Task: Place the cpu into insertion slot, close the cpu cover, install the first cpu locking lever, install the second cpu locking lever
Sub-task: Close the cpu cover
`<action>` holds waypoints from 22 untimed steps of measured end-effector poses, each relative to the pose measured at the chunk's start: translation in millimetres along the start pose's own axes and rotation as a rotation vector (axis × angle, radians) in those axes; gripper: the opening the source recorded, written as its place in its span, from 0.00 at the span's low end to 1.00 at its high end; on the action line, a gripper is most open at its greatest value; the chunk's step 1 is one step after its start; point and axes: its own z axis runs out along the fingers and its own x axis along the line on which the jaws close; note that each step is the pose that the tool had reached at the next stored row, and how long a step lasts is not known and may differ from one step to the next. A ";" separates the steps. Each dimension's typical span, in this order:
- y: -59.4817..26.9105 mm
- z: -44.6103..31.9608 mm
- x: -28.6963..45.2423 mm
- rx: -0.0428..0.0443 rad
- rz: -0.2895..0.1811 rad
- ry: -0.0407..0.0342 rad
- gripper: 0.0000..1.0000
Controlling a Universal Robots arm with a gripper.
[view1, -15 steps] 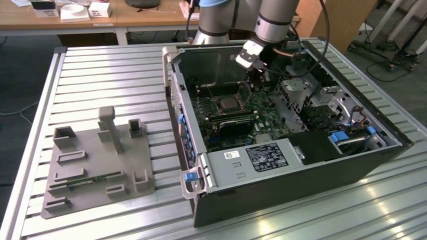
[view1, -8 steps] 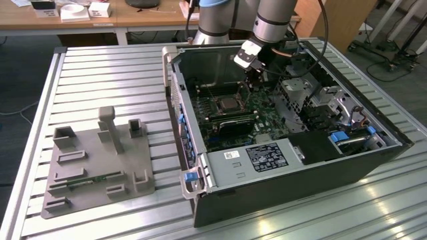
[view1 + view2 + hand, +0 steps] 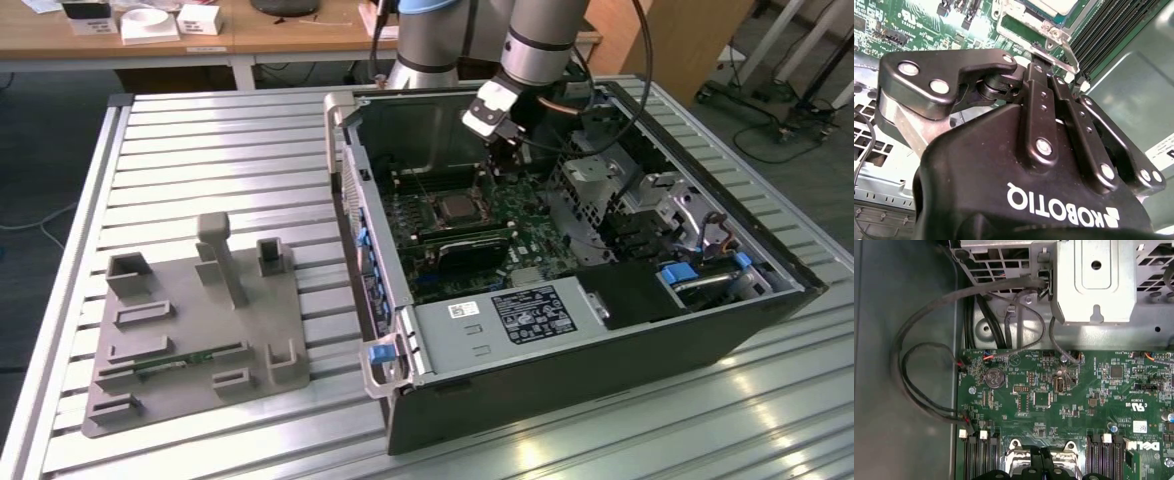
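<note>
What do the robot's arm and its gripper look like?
The arm is made of round silvery-grey tubes, with a light blue cap at one joint and a black cable looping beside it. In the second wrist view, the gripper is glossy black, with shiny silver screws and white lettering on its body.

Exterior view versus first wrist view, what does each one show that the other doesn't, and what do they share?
Exterior view: the open computer case on the slatted table, the grey fixture beside it, and the arm reaching in. First wrist view: a coin cell, looping black cables, a metal bracket. Shared: the green motherboard and the insertion slot.
</note>
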 end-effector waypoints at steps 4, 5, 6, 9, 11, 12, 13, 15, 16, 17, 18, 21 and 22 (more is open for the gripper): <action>-3.3 0.0 0.0 0.0000 0.000 0.0000 0.10; -4.0 0.0 0.0 0.0000 0.000 0.0000 0.10; -4.7 0.0 0.0 0.0000 0.000 -0.0001 0.10; -6.5 0.0 0.0 -0.0001 0.000 0.0000 0.10; -7.0 0.0 0.0 0.0000 0.000 0.0000 0.10; -7.0 0.0 0.0 0.0000 0.000 0.0000 0.10; -7.1 0.0 0.0 0.0000 0.000 0.0000 0.10; -7.1 0.0 0.0 0.0000 0.000 0.0000 0.10; -7.2 0.0 0.0 0.0000 0.000 0.0000 0.10; -7.2 0.0 0.0 0.0000 0.000 0.0000 0.10; -7.2 0.0 0.0 0.0000 0.000 0.0000 0.10; -7.5 0.0 0.0 0.0000 0.000 0.0000 0.10; -7.8 0.0 0.0 0.0000 0.000 0.0000 0.10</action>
